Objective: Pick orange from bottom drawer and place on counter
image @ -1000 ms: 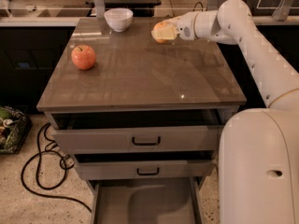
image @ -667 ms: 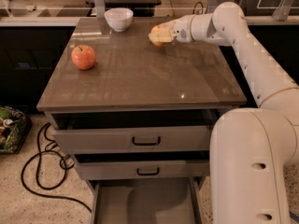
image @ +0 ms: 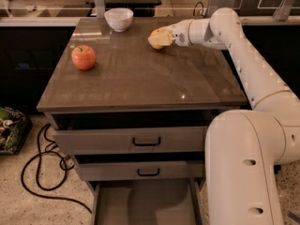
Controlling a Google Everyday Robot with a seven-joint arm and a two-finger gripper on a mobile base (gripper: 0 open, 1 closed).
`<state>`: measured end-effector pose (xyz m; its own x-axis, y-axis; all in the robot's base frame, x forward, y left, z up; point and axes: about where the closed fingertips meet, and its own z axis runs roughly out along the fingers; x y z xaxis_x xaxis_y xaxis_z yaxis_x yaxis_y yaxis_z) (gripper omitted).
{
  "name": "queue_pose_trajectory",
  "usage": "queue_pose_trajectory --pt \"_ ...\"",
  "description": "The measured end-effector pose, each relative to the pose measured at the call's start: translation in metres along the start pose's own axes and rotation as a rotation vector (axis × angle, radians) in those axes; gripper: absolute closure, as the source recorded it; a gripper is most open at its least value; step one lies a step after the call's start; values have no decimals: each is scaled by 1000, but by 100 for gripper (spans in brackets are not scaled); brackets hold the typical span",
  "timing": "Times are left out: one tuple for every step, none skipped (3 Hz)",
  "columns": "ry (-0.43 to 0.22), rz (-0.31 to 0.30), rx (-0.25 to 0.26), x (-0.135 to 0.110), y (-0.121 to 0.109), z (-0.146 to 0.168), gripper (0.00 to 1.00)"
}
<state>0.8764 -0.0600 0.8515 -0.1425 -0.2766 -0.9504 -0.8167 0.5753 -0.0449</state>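
The orange (image: 155, 32) is a small, firm, light fruit. Its smooth rind is likely a little slippery and it rolls freely, so a hold across its widest part suits it best. It sits between the pale fingers (image: 164, 39) of the gripper (image: 160, 38), which are closed on it, so only part of it shows. It hangs low over the far middle of the worktop (image: 140, 78); whether it touches the surface I cannot tell. The white bowl (image: 118, 18) stands near, the apple (image: 84, 57) well apart, and the bottom drawer (image: 145, 203) is open below.
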Motion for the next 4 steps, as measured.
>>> queue_pose_trajectory --pt "1 0 -5 0 2 3 79" --pt "2 1 -9 1 4 7 56" --pt "3 2 -14 2 6 10 32" --pt "4 3 -19 3 8 14 9"
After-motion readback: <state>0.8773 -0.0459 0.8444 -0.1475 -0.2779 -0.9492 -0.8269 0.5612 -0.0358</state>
